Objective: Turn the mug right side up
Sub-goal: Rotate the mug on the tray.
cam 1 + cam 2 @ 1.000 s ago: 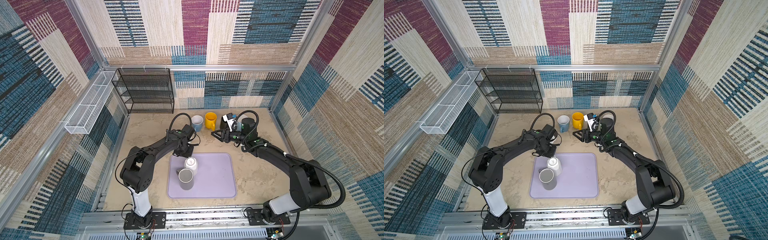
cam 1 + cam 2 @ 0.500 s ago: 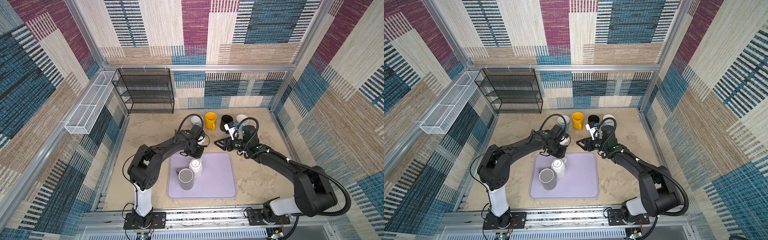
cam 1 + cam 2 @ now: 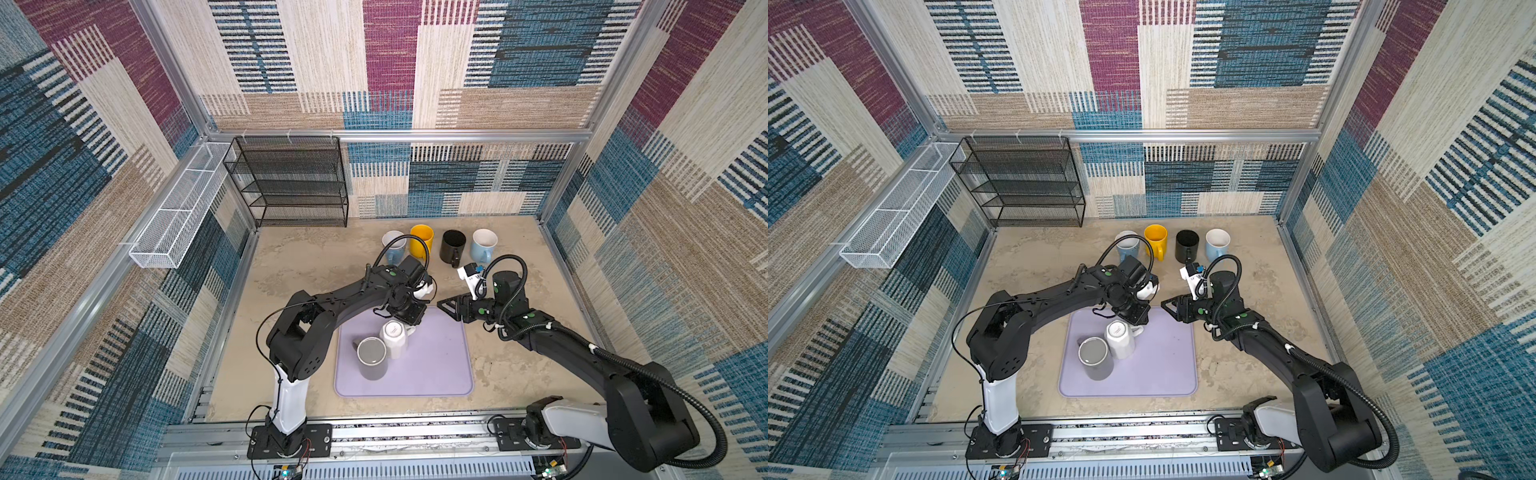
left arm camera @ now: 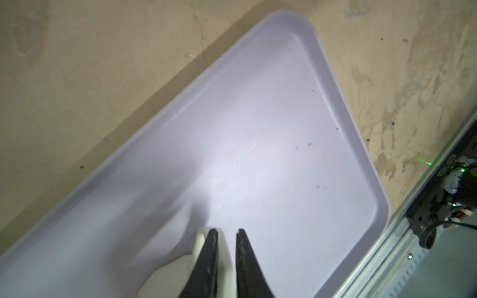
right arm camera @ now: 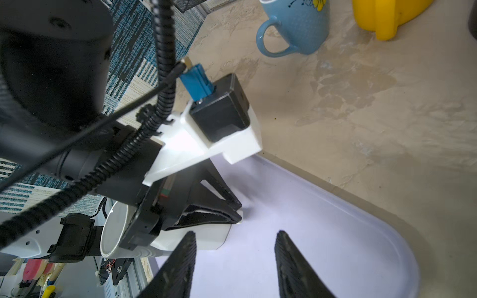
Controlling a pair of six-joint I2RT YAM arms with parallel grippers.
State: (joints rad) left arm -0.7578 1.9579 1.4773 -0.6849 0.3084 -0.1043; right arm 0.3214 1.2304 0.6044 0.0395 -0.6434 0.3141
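While the left hand [image 4: 227, 232] pinches the handle of the white mug [image 3: 392, 343] on the purple tray [image 3: 436, 365], the right hand [image 5: 235, 234] hovers half open and empty.

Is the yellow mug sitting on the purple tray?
No, the yellow mug stands on the tabletop behind the purple tray, beside the black mug.

Patchwork woven walls [image 3: 390, 62] (blue, maroon, beige) enclose a mottled tabletop [image 3: 316, 266]; beside the black rack [image 3: 291, 183] hangs a white basket [image 3: 178, 216].
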